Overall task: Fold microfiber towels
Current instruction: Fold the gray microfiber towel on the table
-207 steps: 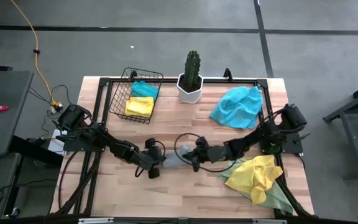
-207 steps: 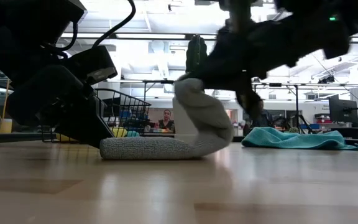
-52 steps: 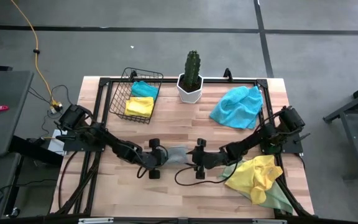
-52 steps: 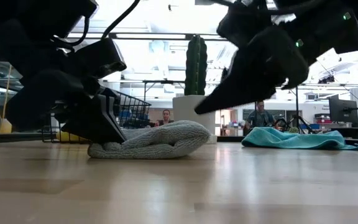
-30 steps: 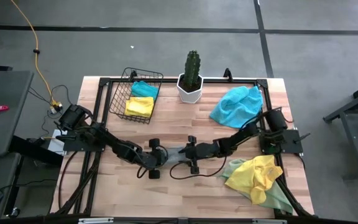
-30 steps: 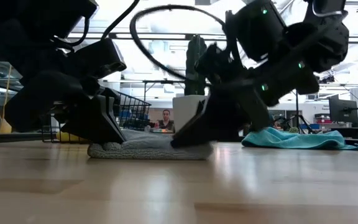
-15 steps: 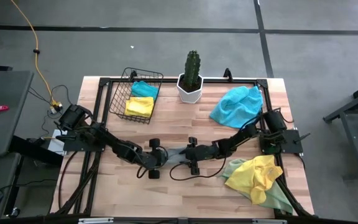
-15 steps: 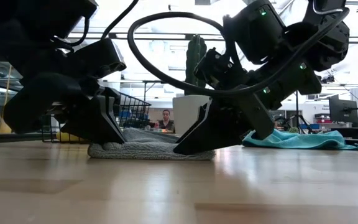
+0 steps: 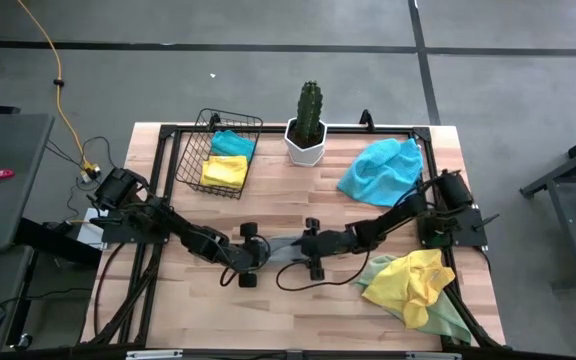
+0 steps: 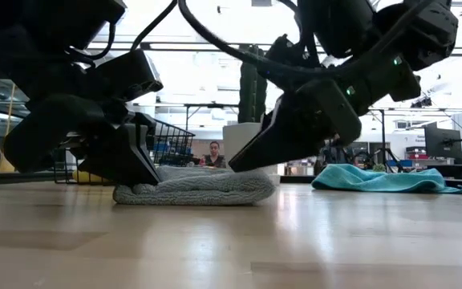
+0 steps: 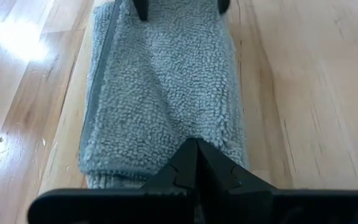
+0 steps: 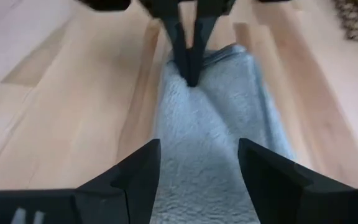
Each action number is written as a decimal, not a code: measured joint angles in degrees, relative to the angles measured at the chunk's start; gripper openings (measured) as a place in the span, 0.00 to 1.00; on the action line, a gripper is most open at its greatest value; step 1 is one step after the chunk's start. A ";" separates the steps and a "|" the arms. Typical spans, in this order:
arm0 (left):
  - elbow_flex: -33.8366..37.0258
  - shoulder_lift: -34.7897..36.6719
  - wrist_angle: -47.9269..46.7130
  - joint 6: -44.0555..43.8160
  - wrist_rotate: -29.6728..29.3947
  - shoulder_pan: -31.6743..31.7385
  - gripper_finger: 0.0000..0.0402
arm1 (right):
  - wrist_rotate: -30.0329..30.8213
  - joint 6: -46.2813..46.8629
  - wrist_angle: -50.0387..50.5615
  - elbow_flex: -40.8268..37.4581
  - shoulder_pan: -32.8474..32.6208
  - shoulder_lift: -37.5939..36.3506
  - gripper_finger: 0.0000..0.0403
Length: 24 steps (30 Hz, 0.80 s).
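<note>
Basket (image 9: 216, 140) holds two folded towels; left gripper (image 9: 251, 252) — pressed together — pins grey towel (image 9: 283, 247); right gripper (image 9: 313, 244) spread; three towels (image 9: 380, 170) unfolded.

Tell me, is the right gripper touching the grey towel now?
Touching. In the low view the right gripper hangs open against the grey towel, with no gap showing between fingertip and cloth.

six towels (image 9: 283, 247), one basket (image 9: 219, 153), one cactus (image 9: 310, 110)
</note>
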<state>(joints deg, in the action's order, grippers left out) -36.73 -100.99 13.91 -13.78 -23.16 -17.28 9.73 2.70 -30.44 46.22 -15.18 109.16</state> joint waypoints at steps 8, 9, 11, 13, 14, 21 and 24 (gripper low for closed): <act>0.00 0.00 0.02 -0.04 0.00 0.00 0.00 | 2.10 -0.61 -2.31 0.02 0.02 -0.48 0.52; -0.09 0.00 0.03 -0.02 -0.02 0.00 0.00 | 2.22 -0.63 -2.39 0.02 0.02 -0.48 0.52; -0.38 0.24 -0.26 0.03 -0.01 -0.02 0.00 | 2.24 -0.81 -2.60 0.02 0.02 -0.48 0.52; -0.69 1.02 -1.25 0.36 0.13 0.00 0.00 | 2.26 -0.83 -2.58 0.02 0.02 -0.50 0.52; -1.07 1.20 -1.31 0.53 0.36 -0.01 0.00 | 2.26 -0.83 -2.66 0.06 0.02 -0.50 0.52; -1.56 5.48 -2.08 1.36 -0.20 -0.11 0.00 | 2.28 -1.25 -3.47 0.13 0.02 -0.54 0.52; -1.77 6.78 -1.15 2.78 -2.00 -0.11 0.00 | 2.28 -1.51 -3.77 0.13 0.02 -0.54 0.52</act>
<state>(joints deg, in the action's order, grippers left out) -38.50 -94.21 12.76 -11.00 -25.16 -17.39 12.01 1.19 -34.21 46.35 -15.16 108.62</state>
